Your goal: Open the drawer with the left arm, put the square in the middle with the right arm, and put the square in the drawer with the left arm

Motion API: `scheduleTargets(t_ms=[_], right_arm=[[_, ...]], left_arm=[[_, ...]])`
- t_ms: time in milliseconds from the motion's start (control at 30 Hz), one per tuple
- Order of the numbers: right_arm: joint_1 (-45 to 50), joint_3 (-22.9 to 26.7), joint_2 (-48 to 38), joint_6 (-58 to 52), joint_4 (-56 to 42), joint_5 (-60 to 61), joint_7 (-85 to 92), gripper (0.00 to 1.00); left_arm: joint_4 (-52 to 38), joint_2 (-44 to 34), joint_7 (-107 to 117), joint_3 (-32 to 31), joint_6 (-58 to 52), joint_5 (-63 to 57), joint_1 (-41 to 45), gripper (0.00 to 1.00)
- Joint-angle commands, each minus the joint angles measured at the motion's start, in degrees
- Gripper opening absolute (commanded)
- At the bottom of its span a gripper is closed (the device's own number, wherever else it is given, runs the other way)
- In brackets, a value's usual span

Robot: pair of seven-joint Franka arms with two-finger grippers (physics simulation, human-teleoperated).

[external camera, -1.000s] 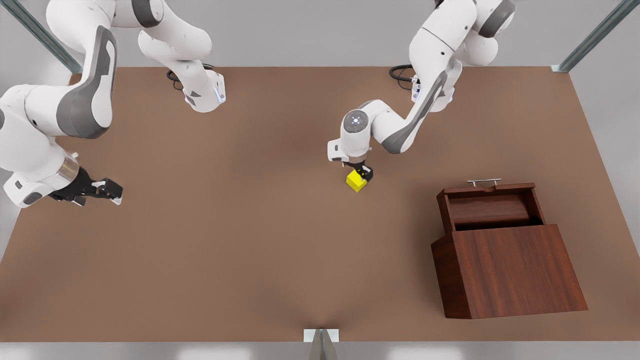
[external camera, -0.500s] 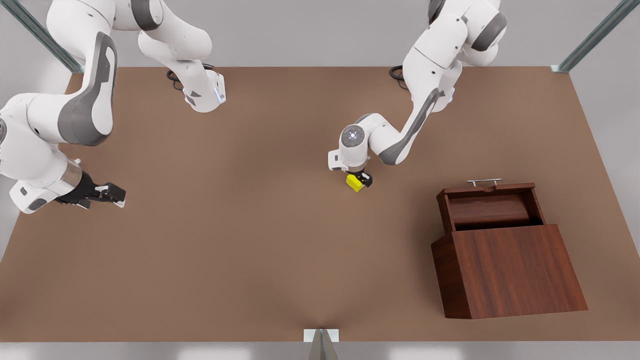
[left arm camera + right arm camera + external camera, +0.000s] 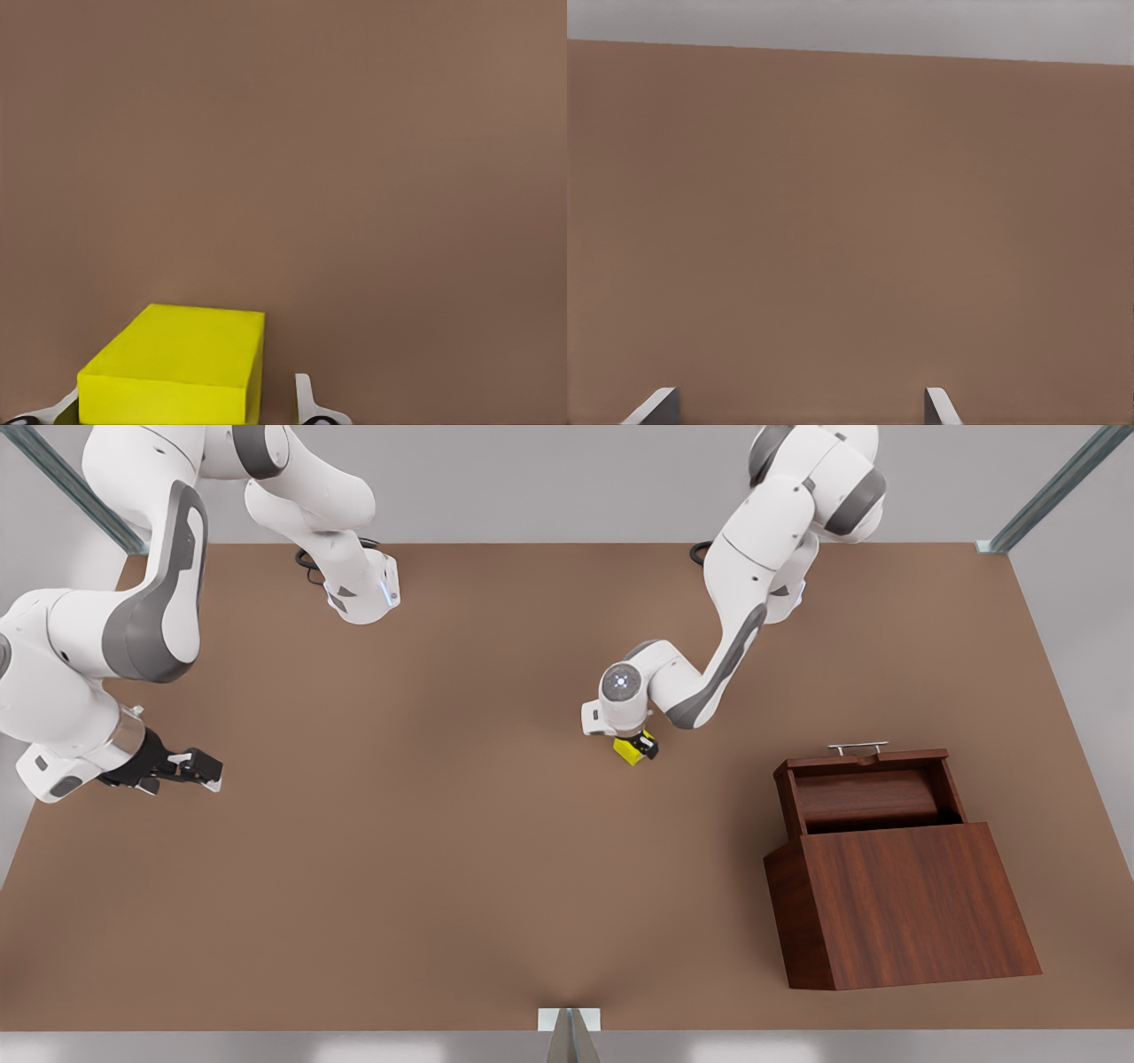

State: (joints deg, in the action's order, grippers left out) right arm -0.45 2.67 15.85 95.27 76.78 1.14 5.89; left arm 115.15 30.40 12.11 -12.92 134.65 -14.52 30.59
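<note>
Front view: left gripper (image 3: pixel 637 745) sits mid-table, fingers spread around the square (image 3: pixel 630 752), probably to carry it to the open drawer (image 3: pixel 864 793). Right gripper (image 3: pixel 197 771) waits near the table's edge, fingers apart.

grey wall (image 3: pixel 549 478), metal frame struts (image 3: pixel 1050 491)

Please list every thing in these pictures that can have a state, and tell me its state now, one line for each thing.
Dark reddish-brown wooden drawer: pulled open, nothing inside.
Small bright yellow cube: on the brown tabletop, between the fingers of the left gripper.
Left gripper: open, low around the cube; a gap shows beside one fingertip.
Right gripper: open, holding nothing, waiting at the front view's left.
</note>
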Motion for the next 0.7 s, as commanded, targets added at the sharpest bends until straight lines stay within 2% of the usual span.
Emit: scheduleTargets(t_ms=[0,67,167,233,433,600,667], right_arm=[[0.01,-0.03,0.06,0.00,-0.05,0.01,0.00,1.00],[0.10,-0.03,-0.03,0.09,-0.05,0.01,-0.09,1.00],[0.01,0.06,-0.03,0.18,-0.05,-0.08,0.00,1.00],[0.01,0.06,-0.03,0.18,-0.05,-0.08,0.00,1.00],[0.37,0.06,0.06,0.35,-0.05,-0.17,-2.19,1.00],[0.37,0.06,0.06,0.35,-0.14,-0.78,-3.16,1.00],[0.37,0.06,0.06,0.44,-0.14,-0.78,-3.16,1.00]], left_arm=[[0.07,0.10,0.10,0.00,0.00,-2.97,0.09,1.00],[-0.02,0.71,0.19,0.00,0.88,-2.97,0.26,1.00],[-0.02,0.80,0.63,0.00,0.88,-2.97,0.18,0.73],[-0.11,0.80,1.33,0.00,0.80,-2.97,0.26,0.66],[-0.63,0.10,1.51,0.00,-0.08,-2.97,0.26,0.66],[-5.11,-6.84,0.28,0.18,-11.24,-1.75,-0.44,0.69],[-10.74,-9.22,-6.66,2.28,-19.85,5.28,-0.70,0.69]])
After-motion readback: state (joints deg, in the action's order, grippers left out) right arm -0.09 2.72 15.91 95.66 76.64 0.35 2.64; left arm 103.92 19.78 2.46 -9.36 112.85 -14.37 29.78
